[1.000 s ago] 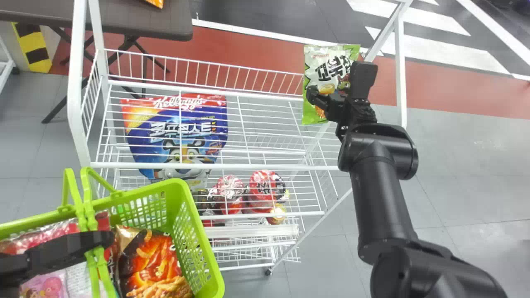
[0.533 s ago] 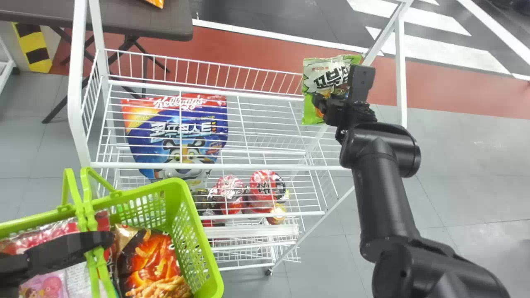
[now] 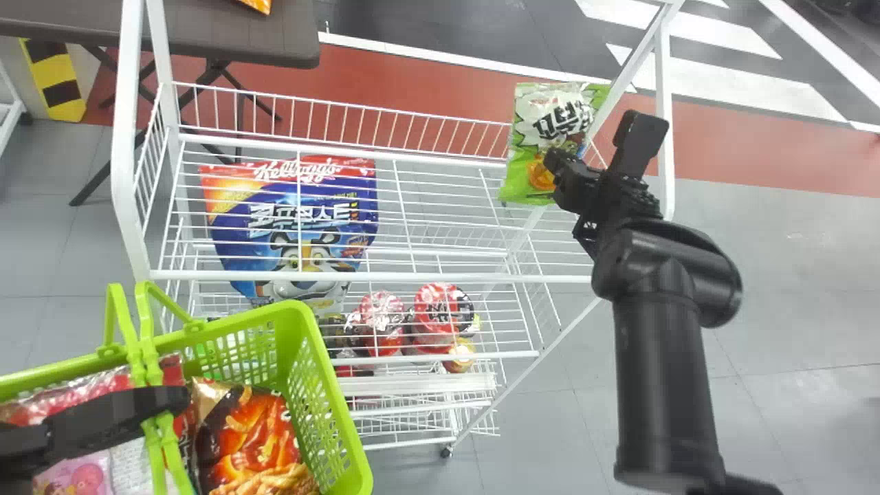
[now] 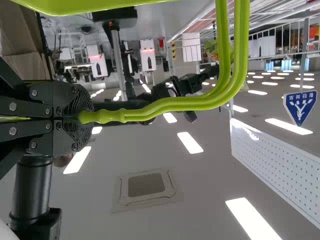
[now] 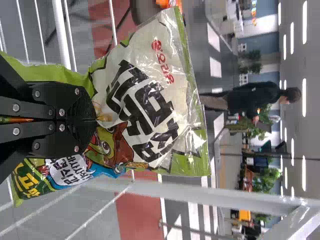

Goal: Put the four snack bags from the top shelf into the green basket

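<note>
The green-and-white plastic snack bag (image 3: 543, 130) is pinched by the right gripper (image 3: 565, 172) over the right end of the white wire shelf (image 3: 412, 278); whether its bottom touches is perhaps too fine to tell. The bright green plastic basket (image 3: 323, 364) is held by its handles (image 4: 170, 104) in the left gripper (image 3: 103, 416).

Blue cereal bag (image 3: 292, 230): "Kellogg's" in white script across the red top band; below it, larger white Korean lettering, "콘푸로스트". Green-and-white snack bag (image 3: 550, 117): big black "꼬북칩" on the white panel; right wrist view adds small red "오리온" beside a round red mark. Lower on same bag, white Korean on blue and yellow on dark green, not surely legible. Blue sign (image 4: 300, 106): white branching arrow symbol, Korean characters along one edge, too small to read. Red cup (image 3: 440, 309): dark characters on lid, unreadable.
</note>
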Tool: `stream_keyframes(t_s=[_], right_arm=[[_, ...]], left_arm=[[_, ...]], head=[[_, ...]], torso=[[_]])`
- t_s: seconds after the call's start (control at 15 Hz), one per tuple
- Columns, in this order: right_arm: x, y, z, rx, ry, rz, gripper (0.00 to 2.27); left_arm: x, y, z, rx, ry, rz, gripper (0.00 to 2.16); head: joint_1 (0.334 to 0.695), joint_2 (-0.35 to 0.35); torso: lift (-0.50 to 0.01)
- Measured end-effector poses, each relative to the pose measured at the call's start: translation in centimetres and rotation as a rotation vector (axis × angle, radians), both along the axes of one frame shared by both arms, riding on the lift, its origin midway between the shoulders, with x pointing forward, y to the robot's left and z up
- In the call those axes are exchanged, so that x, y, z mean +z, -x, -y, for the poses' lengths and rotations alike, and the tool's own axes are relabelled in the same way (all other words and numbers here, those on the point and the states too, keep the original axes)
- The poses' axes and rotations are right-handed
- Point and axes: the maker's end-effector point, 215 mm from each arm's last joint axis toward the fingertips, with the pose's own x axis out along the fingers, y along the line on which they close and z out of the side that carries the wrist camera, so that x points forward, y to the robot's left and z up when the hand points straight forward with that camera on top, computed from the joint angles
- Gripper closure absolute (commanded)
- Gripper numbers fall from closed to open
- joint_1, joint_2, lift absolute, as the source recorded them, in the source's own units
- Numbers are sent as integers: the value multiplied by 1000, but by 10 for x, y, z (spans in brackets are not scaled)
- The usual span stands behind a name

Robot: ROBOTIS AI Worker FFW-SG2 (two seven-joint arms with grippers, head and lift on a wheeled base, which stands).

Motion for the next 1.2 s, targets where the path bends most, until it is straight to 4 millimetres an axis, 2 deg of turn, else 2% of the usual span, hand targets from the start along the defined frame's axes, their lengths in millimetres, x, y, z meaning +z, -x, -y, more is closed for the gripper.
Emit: stream_keyframes(t_s=[0.07, 0.2, 0.33, 0.4, 0.53, 0.67, 0.8, 0.87, 1.07, 1.2], right_arm=[[8, 9, -20, 34, -39, -4, 2260], [21, 37, -73, 133, -135, -40, 2260], [20, 74, -130, 250, -214, -125, 2256], [15, 98, -160, 318, -256, -184, 2260], [4, 154, -217, 461, -338, -312, 2260], [0, 203, -262, 587, -405, -407, 2260], [5, 239, -296, 689, -460, -454, 2260], [11, 251, -310, 734, -484, -457, 2260], [16, 272, -346, 823, -525, -475, 2260], [4, 282, -365, 851, -538, -518, 2260]], left_arm=[[0, 0, 0, 0, 1, 0, 2148], [0, 0, 0, 2, 3, -1, 2148], [0, 0, -2, 7, 4, -1, 2148], [1, 0, -2, 9, 5, -1, 2148], [0, 0, -2, 9, 6, -2, 2148], [0, 0, -2, 9, 6, -1, 2148], [0, -1, -1, 9, 4, 3, 2148], [0, -2, -1, 9, 4, 6, 2148], [6, -6, 0, 10, 14, 20, 2148], [10, -7, 2, 6, 24, 25, 2148]], head=[[695, -338], [695, -281], [695, -233], [695, -180], [695, -128], [695, -72], [695, -1], [695, 16], [695, 81], [695, 106]], torso=[[0], [0], [0], [0], [0], [0], [0], [0], [0], [0]])
